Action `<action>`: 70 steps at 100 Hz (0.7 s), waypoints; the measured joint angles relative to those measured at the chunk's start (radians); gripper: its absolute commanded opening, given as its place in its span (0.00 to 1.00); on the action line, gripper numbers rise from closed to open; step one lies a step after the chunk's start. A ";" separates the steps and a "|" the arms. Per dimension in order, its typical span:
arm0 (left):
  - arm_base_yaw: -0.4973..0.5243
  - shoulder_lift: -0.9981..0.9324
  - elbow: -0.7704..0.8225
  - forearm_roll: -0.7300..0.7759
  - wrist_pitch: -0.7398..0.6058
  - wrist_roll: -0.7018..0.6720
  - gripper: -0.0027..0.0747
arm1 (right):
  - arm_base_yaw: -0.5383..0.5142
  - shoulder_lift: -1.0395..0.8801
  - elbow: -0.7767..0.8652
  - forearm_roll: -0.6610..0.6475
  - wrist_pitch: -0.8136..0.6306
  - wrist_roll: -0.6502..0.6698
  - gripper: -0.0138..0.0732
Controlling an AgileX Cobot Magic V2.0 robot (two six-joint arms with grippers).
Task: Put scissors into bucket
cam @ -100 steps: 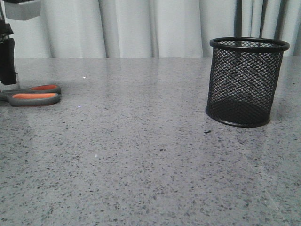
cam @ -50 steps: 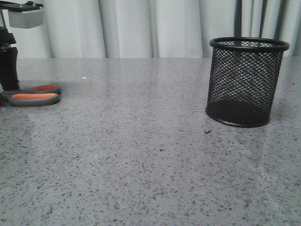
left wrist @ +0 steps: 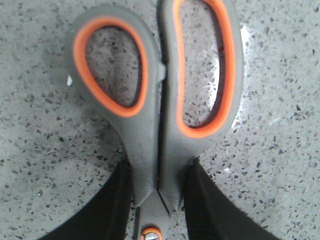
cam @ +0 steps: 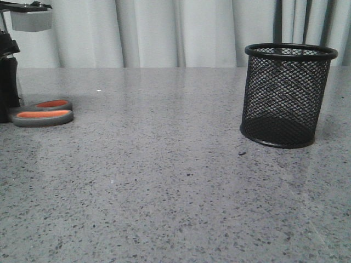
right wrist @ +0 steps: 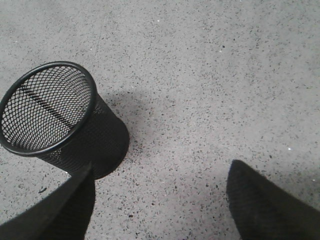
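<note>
The scissors (cam: 43, 114) lie flat on the table at the far left, grey handles with orange-lined loops pointing right, the blades hidden behind my left gripper (cam: 5, 109). In the left wrist view the scissors (left wrist: 155, 100) show their two closed handles and the orange pivot. My left gripper (left wrist: 159, 182) has both black fingers pressed against the sides of the handle neck. The bucket (cam: 288, 96), a black wire-mesh cup, stands upright at the right, empty. It also shows in the right wrist view (right wrist: 107, 135). My right gripper (right wrist: 160, 200) is open and empty, beside the bucket above the table.
The speckled grey table (cam: 164, 175) stretches between the scissors and the bucket. A pale curtain (cam: 164, 33) hangs behind the table's far edge.
The left gripper has come down and closed on the scissors' neck. The two handle loops have drawn together and shifted slightly right. The bucket has not moved.
</note>
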 measured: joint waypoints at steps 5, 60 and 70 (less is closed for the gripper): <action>0.000 0.002 -0.006 0.000 0.000 -0.011 0.03 | 0.000 0.000 0.000 0.000 0.000 0.000 0.73; -0.028 -0.178 -0.172 0.008 -0.018 -0.161 0.02 | 0.000 0.000 0.000 0.154 0.001 -0.094 0.64; -0.066 -0.239 -0.192 0.015 -0.006 -0.198 0.02 | 0.000 0.000 0.000 0.298 0.001 -0.188 0.63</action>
